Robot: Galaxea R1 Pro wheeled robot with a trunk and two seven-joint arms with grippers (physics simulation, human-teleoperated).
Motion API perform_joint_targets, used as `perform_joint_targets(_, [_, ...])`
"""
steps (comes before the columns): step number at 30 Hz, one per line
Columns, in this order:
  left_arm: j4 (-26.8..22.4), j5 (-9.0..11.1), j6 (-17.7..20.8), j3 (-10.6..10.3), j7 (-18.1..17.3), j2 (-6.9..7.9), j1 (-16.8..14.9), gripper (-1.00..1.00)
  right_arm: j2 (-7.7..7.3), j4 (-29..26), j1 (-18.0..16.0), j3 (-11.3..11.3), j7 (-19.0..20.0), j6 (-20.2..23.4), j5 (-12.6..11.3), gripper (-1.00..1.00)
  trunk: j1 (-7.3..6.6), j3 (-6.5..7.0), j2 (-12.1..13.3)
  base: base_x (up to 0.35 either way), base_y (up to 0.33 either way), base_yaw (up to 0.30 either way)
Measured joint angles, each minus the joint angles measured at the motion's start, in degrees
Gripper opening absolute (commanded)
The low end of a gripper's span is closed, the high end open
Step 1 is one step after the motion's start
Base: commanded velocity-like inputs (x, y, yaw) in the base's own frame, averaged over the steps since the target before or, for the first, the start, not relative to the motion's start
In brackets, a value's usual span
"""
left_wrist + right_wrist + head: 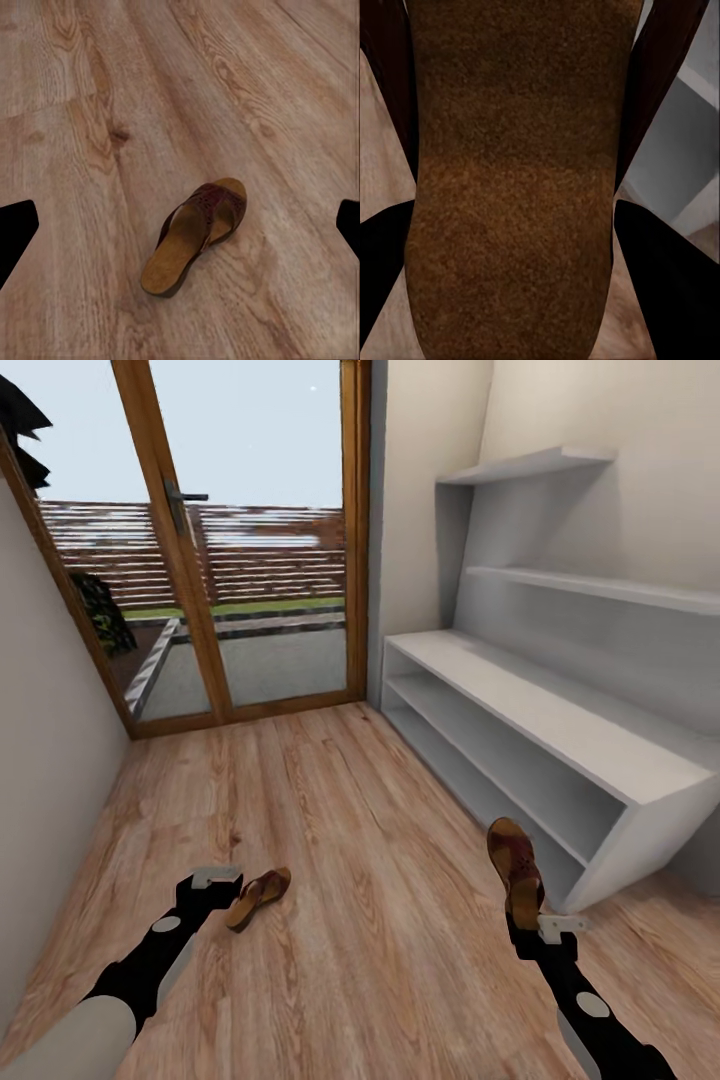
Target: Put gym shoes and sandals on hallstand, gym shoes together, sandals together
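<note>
Sandal (515, 872) pinched in right gripper (527, 922) beside rack (560, 730), not yet shelved; second sandal (258, 898) on floor (350, 840) under spread left gripper (222, 880); rack bare.

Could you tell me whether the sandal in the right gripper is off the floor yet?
Yes, lifted: the right gripper is shut on the sandal, holding it upright above the corridor floor beside the hallstand.

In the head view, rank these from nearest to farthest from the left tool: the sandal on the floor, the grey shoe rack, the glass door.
1. Dark-brown leather sandal on the wood floor, just beside the left tool.
2. Light-grey shoe rack, across the corridor along the right-hand wall.
3. Wood-framed glass door, at the corridor's far end.
</note>
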Motion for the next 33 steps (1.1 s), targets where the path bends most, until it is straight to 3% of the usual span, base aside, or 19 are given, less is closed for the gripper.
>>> perform_joint_targets(9, [-0.1,0.0,0.0,0.0,0.0,0.02,0.0,1.00,0.00,0.0,0.0,0.0,0.0,0.0,0.0,-1.00,0.00,0.44,0.0,0.000,0.050,-0.237])
perform_joint_targets(22, [0.0,0.0,0.0,0.0,0.0,0.00,0.0,1.00,0.00,-0.1,0.0,0.0,0.0,0.0,0.0,-1.00,-0.01,1.09,0.0,0.084,0.234,-0.237])
perform_joint_targets(33, [-0.1,0.0,0.0,0.0,0.0,0.01,0.0,1.00,0.00,-0.1,0.0,0.0,0.0,0.0,-0.1,-1.00,0.00,1.22,0.0,0.027,0.145,-0.043])
